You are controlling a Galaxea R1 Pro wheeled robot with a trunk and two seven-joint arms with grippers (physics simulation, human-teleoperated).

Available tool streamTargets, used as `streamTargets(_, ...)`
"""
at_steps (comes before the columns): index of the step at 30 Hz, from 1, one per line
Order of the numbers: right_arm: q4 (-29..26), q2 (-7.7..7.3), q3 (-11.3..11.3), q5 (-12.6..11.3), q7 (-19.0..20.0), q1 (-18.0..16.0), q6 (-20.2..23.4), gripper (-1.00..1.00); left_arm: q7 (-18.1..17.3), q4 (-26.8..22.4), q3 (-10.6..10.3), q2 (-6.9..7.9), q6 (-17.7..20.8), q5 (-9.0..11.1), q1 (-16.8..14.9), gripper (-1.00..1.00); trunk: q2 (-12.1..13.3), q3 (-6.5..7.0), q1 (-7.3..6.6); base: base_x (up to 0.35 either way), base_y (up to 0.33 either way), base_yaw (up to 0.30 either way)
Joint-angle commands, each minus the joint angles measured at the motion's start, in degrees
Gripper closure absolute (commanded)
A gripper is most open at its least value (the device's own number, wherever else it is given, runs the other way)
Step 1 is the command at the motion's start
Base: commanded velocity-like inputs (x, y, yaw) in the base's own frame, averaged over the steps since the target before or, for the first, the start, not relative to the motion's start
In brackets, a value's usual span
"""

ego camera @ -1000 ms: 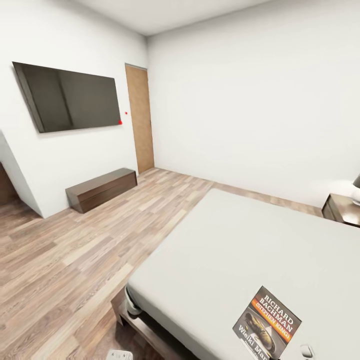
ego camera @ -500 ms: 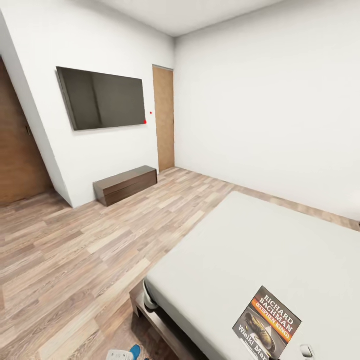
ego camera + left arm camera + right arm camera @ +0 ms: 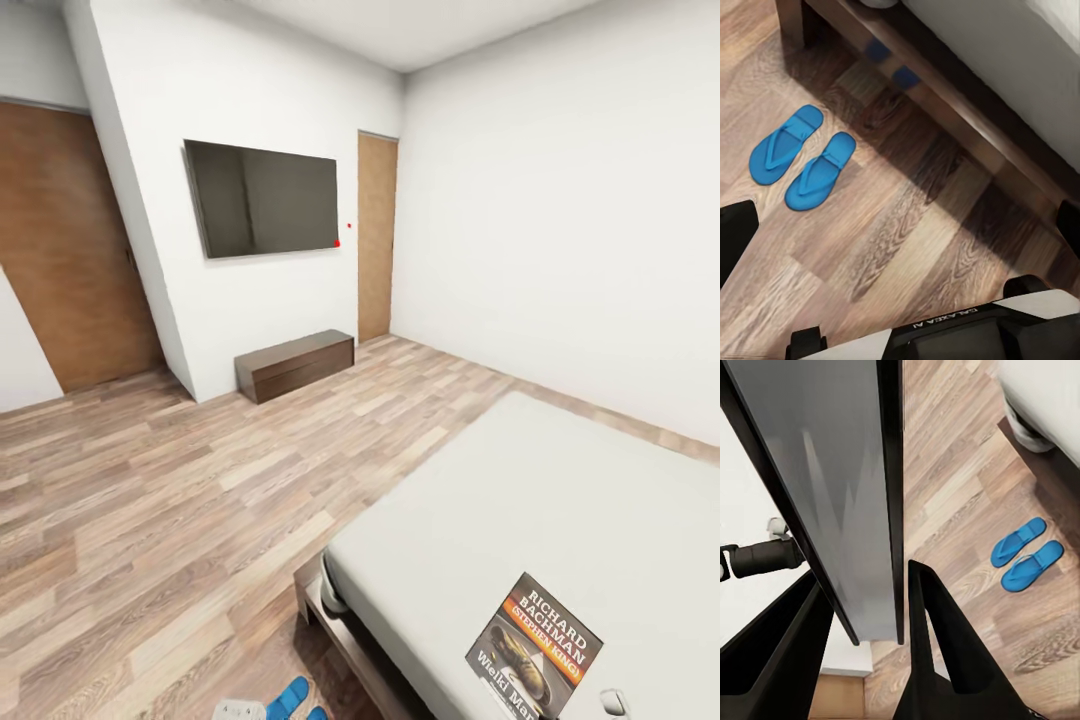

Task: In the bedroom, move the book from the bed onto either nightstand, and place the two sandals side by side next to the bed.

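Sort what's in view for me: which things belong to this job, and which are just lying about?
Job: book, clamped in the right gripper; two blue sandals on the floor; bed.

Just there: television; long bench; two wooden doors.

I face a room with plain white walls (image 3: 560, 200) and a white ceiling (image 3: 420, 25). The floor (image 3: 170, 500) is wood plank in mixed light and mid brown tones. A dark flat television (image 3: 262, 197) hangs on the wall ahead of me, with a low brown bench (image 3: 295, 364) on the floor below it. A narrow wooden door (image 3: 376, 235) stands in the far corner. A wider brown door (image 3: 70, 250) sits to the left. Lighting is even and soft.
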Motion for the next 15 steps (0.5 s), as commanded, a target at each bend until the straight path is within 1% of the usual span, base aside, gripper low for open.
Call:
streamTargets(1,0.0,0.01,-0.4,0.1,0.2,0.0,0.2,1.0,-0.1,0.1,0.5,0.0,-0.2,-0.6,-0.1,-1.0,-0.1,-0.11,0.03,0.0,0.0,0.29)
streamTargets(15,0.0,0.01,-0.4,0.1,0.2,0.0,0.2,1.0,-0.1,0.1,0.5,0.0,-0.2,-0.6,-0.1,-1.0,-0.1,-0.11,0.03,0.0,0.0,0.29)
